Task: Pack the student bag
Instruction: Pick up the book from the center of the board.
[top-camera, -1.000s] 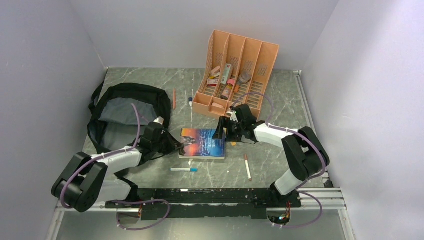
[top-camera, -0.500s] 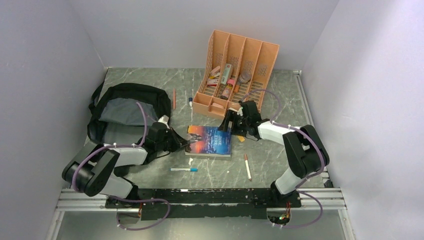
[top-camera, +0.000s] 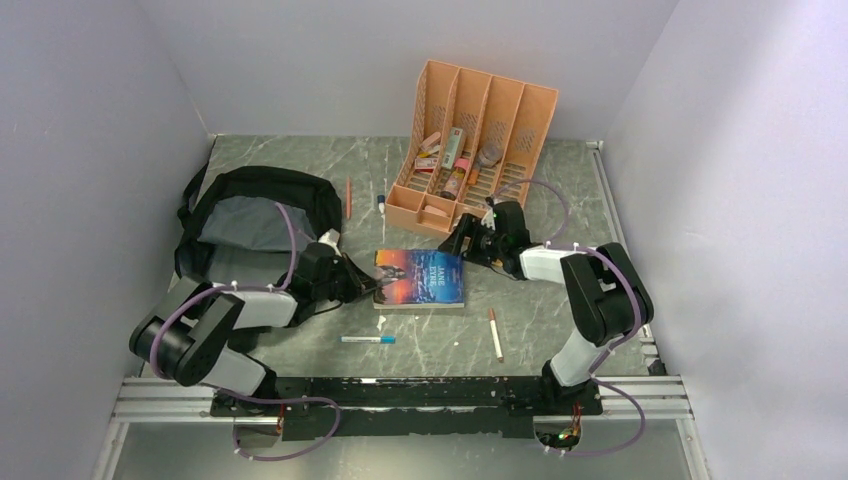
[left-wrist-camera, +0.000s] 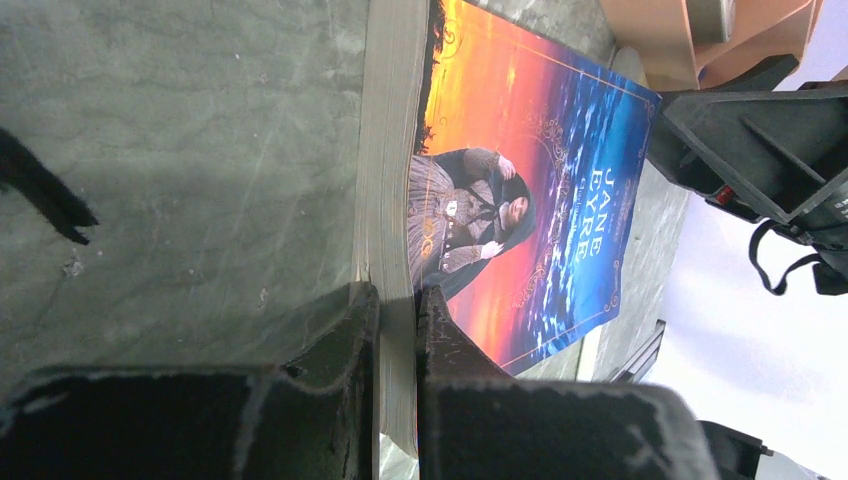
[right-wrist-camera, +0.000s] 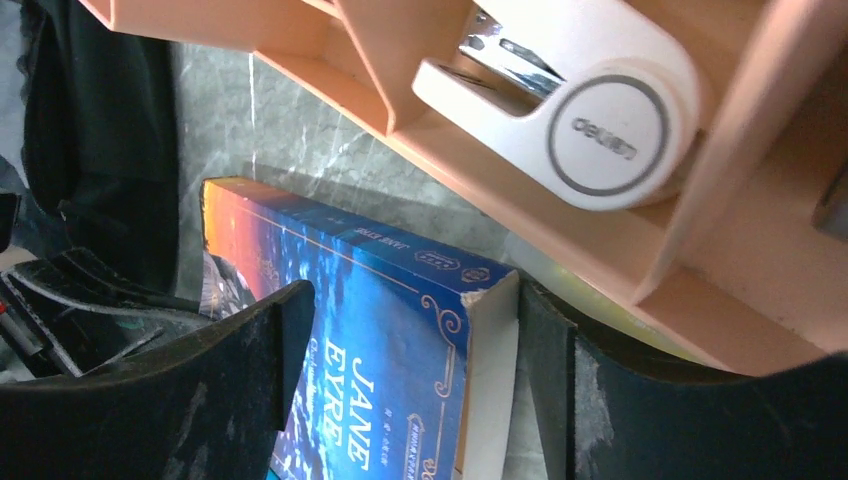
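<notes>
The grey marbled table (top-camera: 560, 200) is carrying everything. The student bag (top-camera: 255, 183), the biggest thing on it, is lying at the far left with its mouth gaping open and its grey lining showing. The left arm is reaching across in front of its near edge.

An orange slotted organizer (top-camera: 478, 125) is standing at the back, right of centre. It is holding a few small items in its compartments, among them a white stapler (right-wrist-camera: 590, 120) that is sitting in a low front pocket.

A paperback book (top-camera: 422, 277) with a blue and orange cover is lying flat and face up in the middle of the table. It is lying just in front of the organizer and to the right of the bag, apart from both.

The left tool (top-camera: 374, 287) is lying low on the table at the book's left edge. In the left wrist view its two fingers are pressing together on the page block there.

The right tool (top-camera: 460, 240) is sitting at the book's far right corner, close to the foot of the organizer. In the right wrist view its fingers are standing wide apart, with the corner of the book between them.

A pen (top-camera: 495, 334) is lying near the front right of the book. A white and blue marker (top-camera: 368, 339) is lying just in front of the book. An orange pencil (top-camera: 348, 197) and a small white stick (top-camera: 382, 203) are lying between the bag and the organizer.
</notes>
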